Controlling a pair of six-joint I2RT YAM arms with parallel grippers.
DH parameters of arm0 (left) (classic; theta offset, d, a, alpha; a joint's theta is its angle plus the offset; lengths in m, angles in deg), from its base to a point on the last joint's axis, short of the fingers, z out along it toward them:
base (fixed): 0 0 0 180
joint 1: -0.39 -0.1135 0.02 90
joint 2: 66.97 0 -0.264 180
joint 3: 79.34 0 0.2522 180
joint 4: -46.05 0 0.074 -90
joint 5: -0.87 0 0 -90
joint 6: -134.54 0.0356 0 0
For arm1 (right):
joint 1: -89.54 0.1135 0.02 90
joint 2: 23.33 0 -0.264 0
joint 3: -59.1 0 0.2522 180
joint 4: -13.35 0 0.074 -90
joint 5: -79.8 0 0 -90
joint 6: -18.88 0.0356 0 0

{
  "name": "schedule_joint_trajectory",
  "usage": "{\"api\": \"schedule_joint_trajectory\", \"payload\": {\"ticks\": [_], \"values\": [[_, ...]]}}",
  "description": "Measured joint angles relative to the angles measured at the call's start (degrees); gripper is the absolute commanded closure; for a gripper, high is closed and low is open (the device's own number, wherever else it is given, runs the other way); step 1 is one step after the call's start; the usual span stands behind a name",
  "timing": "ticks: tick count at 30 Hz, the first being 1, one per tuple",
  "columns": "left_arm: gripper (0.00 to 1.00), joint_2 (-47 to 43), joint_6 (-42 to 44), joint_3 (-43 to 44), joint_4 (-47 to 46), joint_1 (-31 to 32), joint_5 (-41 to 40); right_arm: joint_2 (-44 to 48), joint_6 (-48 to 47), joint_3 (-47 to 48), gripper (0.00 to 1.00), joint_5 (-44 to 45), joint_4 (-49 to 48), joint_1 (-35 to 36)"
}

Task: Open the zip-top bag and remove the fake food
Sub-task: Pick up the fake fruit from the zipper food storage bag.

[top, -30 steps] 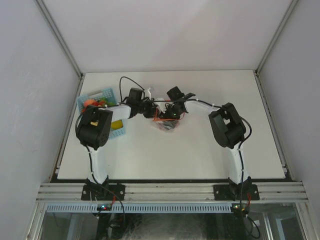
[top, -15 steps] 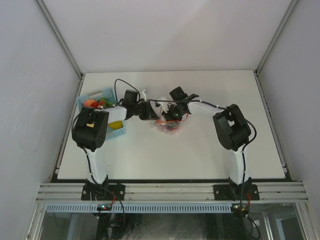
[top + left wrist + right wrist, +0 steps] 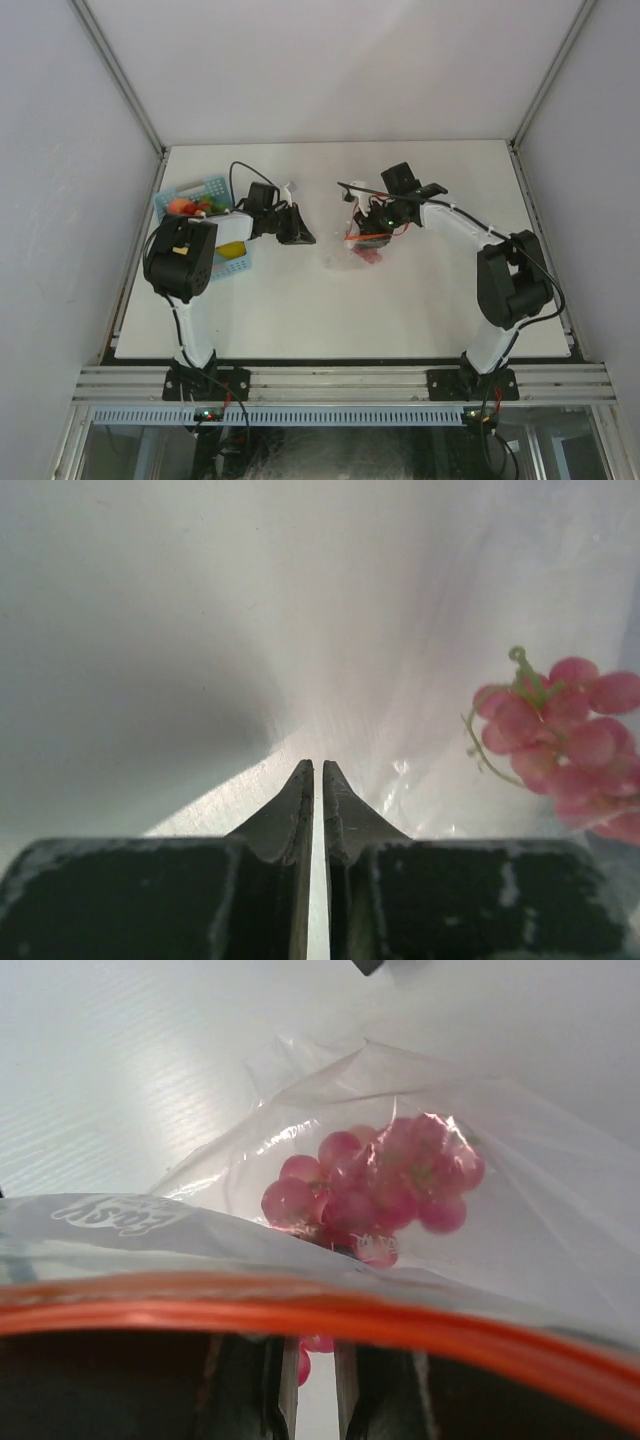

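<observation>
We pinch the fake food inside the zip-top bag (image 3: 520,1220) with the right gripper (image 3: 310,1355) and lift it; the left gripper (image 3: 312,770) sits pressed together, empty.

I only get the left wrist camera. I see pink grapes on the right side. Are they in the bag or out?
Observer: In. The right wrist view shows the grapes inside the clear zip-top bag.
Operator: Who's holding the bag?
Observer: The right tool has it, and the orange zip strip lies across its fingers.
Operator: Is there more food anywhere?
Observer: Yes, colourful pieces sit in the blue basket, far left in the top view.
</observation>
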Motion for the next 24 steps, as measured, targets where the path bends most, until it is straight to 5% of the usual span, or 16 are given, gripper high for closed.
{"api": "schedule_joint_trajectory", "payload": {"ticks": [4,17,24], "values": [[1.00,0.0,0.0,0.2,0.5,0.0,0.3,3.2,-0.7,-1.9,0.96,-2.3,0.0,-0.9],[0.99,-0.5,-0.3,1.4,1.2,-0.1,0.4,11.0,-5.1,-8.0,0.97,-11.7,3.9,-6.7],[0.69,-2.0,-0.5,1.4,2.2,-0.4,0.7,12.8,-6.0,-8.3,0.97,-14.9,4.8,-8.5]]}}
